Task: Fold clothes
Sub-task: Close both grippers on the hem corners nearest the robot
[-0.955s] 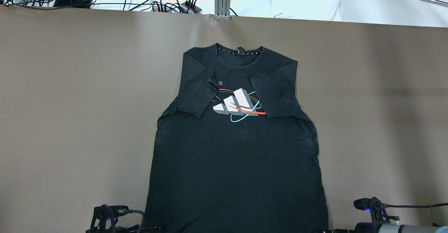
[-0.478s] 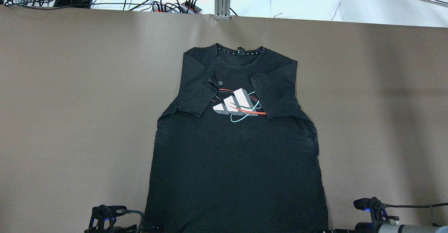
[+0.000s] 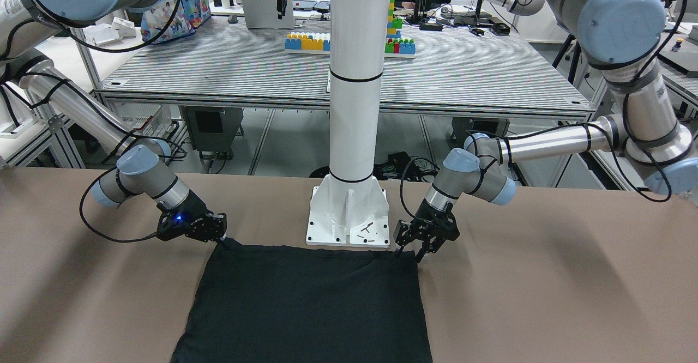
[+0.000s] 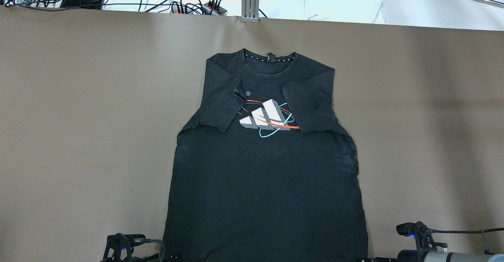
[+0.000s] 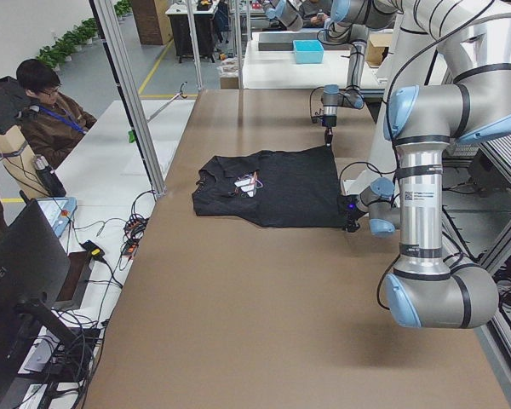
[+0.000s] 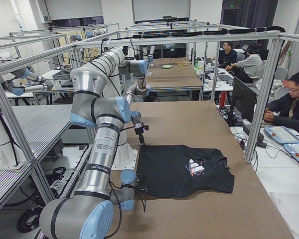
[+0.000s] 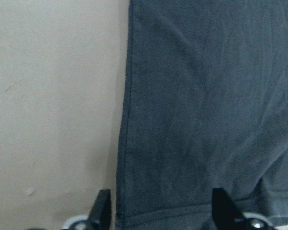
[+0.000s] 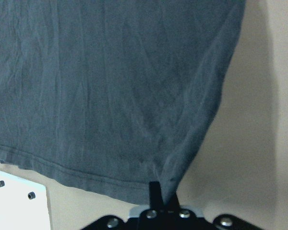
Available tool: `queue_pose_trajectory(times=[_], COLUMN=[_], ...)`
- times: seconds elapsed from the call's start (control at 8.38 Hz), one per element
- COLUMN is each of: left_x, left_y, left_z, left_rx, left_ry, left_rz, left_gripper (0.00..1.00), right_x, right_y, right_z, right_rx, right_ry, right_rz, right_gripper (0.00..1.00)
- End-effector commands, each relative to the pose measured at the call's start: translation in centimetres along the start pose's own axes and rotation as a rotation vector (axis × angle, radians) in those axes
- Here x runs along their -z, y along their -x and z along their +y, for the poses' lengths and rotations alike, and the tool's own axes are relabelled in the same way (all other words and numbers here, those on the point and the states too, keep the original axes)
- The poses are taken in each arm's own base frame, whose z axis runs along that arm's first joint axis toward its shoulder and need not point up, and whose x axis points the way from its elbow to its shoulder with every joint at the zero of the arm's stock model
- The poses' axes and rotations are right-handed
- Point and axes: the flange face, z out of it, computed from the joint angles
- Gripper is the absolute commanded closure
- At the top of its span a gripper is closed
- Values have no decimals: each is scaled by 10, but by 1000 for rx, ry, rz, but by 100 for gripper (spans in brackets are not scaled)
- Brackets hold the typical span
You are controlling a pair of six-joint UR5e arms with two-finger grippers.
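Hem edge of the black shirt [image 4: 267, 175] sits right up against the white pillar's base [image 3: 349, 224]. The right hand [image 3: 221, 235] is pinched tight on one hem corner; the left hand [image 3: 410, 252] straddles the other corner, fingers spread, gripping nothing. The shirt lies flat on the tabletop [image 4: 78, 116], collar farthest from the pillar.

The garment [image 4: 264, 183] is matt black cloth, the table cover [image 4: 78, 116] smooth matt, the pillar [image 3: 354, 134] glossy.

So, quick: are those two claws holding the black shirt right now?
Left gripper: open, its fingers either side of the black shirt at one hem corner, not clamped.
Right gripper: shut on the shirt's other hem corner.
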Motion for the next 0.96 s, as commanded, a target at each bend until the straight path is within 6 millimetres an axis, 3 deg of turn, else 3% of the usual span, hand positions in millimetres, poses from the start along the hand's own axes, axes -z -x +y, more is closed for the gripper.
queue_pose_trajectory(times=[0.0,0.48,0.72,0.84], left_x=[-4,9,35,55], left_y=[2,-14,-28,-36], left_z=[4,2,-15,-39], left_rx=[-12,-2,7,5], left_ry=[-17,-9,18,28], left_rz=[-8,32,78,110], left_gripper=[100,100,100,100], right_x=[0,0,15,36], right_y=[3,4,14,26], right_z=[0,0,1,5], right_rx=[1,2,2,5], right_ry=[1,4,8,29], right_rz=[-8,-9,-31,-51], right_gripper=[100,100,100,100])
